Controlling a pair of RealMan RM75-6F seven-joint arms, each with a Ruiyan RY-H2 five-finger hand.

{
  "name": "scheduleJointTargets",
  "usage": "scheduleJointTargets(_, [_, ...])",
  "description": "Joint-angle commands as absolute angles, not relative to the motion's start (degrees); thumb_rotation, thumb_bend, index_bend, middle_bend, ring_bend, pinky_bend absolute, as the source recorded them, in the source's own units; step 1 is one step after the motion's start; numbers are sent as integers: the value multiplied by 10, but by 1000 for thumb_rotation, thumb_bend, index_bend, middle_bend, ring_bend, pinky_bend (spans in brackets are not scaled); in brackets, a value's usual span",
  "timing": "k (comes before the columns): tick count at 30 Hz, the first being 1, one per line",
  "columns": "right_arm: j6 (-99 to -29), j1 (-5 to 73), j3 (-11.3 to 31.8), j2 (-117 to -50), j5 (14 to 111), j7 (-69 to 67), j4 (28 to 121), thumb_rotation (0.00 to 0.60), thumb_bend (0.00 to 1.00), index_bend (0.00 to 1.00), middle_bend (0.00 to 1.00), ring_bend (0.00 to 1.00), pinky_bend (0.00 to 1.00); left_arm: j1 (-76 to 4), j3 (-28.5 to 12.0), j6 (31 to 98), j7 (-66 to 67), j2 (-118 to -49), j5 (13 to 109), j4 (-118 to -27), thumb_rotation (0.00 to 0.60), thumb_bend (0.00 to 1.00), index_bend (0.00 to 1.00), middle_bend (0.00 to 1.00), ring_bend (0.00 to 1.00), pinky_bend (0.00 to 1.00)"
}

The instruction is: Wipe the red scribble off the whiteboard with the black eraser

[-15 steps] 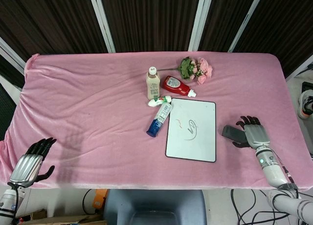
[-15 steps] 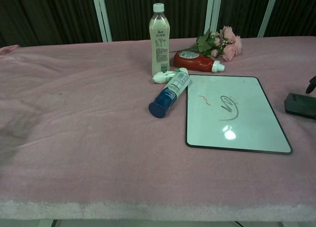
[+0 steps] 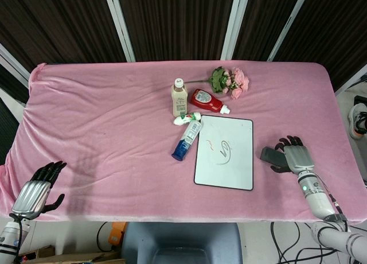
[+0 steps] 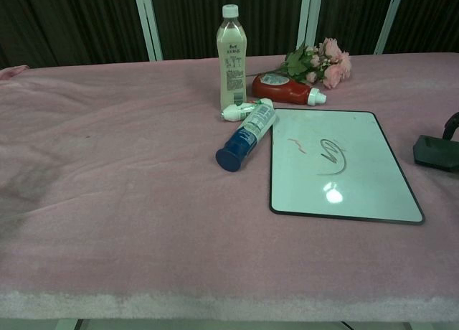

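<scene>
Centrally, the whiteboard (image 3: 224,152) (image 4: 337,165) lies flat on the pink tablecloth (image 3: 109,126) (image 4: 122,172), bearing a small red scribble (image 3: 210,143) (image 4: 297,145) beside a larger dark scrawl. The black eraser (image 3: 271,156) (image 4: 435,152) rests on the cloth just right of the board; the right hand (image 3: 292,154) has its dark fingertips on the eraser's right side, and whether it grips cannot be told. Compared with half a second earlier, this hand has barely moved. The left hand (image 3: 37,191) hovers at the table's near left edge, fingers loosely extended, holding nothing, unchanged. Left of the board and beyond it lie a blue-capped tube (image 3: 186,140) (image 4: 246,135), a small white tube (image 3: 187,119), a red ketchup bottle (image 3: 207,101) (image 4: 287,90), an upright milky bottle (image 3: 179,97) (image 4: 231,57) and pink flowers (image 3: 229,80) (image 4: 319,63); label print is illegible. Dark panelled walls stand behind.
</scene>
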State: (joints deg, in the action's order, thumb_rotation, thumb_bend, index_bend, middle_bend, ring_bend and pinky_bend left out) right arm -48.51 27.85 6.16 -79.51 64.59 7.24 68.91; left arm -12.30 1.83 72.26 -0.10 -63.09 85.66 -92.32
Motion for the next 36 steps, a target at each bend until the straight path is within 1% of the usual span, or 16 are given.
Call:
scheduleJointTargets(1, [-481,282,62,-799,644,74,684,600,340,543,346,228,275,-123,19,723,0,-631,856,-924,600,388,0,48,34,121])
scheduleJointTargets(2, [-478,283,62,-802,643,76,682,600,341,577,378,292,361,-122,19,722,1,-631,856,-924,600,388,0,49,34,121])
scheduleJointTargets(5, [-478,285,62,-809,640,85,679,600,341,618,423,376,458,-123,19,720,3,-632,856,-925,600,388,0,49,34,121])
scheduleJointTargets(9, [-485,286,64,-814,631,102,677,600,340,670,475,449,538,-124,20,720,1,-631,857,-924,600,388,0,49,34,121])
scheduleJointTargets(14, [-503,284,66,-821,625,126,676,600,340,771,562,543,638,-122,21,725,-2,-630,861,-925,600,389,0,49,34,121])
scheduleJointTargets(17, [-518,283,67,-827,624,144,676,600,343,816,598,581,679,-122,22,725,-4,-630,864,-924,600,388,0,48,34,121])
scheduleJointTargets(22, [-538,282,72,-837,617,168,675,600,386,936,694,684,791,-122,22,724,-6,-629,864,-924,600,388,0,48,35,121])
scheduleJointTargets(26, [-563,281,82,-848,627,160,673,600,434,984,737,733,840,-122,22,725,-8,-628,864,-924,600,388,0,48,35,121])
scheduleJointTargets(32, [-609,286,100,-836,669,135,720,600,452,986,753,756,865,-123,21,726,-10,-629,865,-923,600,387,0,49,35,121])
scheduleJointTargets(36, [-632,305,114,-840,693,162,755,600,452,984,754,757,866,-124,21,723,-8,-630,864,-922,600,388,0,49,35,120])
